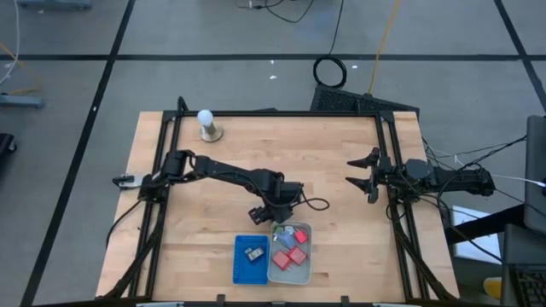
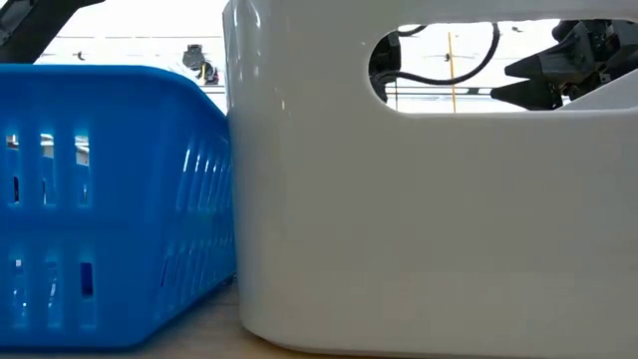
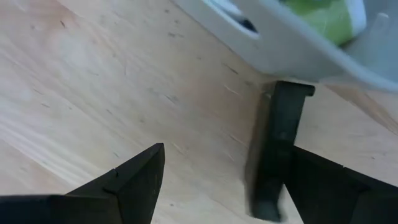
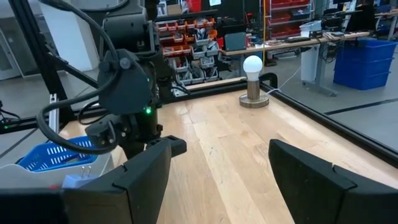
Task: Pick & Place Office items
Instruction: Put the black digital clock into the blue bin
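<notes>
A small black item (image 3: 273, 149) sits on the wood right by the grey tray (image 1: 290, 271), between the left gripper's (image 1: 266, 213) spread fingers, against one of them. It's a slim dark bar, blurry. Only the high view shows 3 red blocks (image 1: 290, 252) in the tray. The right gripper (image 1: 365, 175) waits open at the table's edge.

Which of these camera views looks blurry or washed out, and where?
Left wrist view: the grey tray and the black item beside it are smeared. Low view: blue tray and grey tray fill the frame, with the background bleached white. High and right wrist views are sharp.
</notes>
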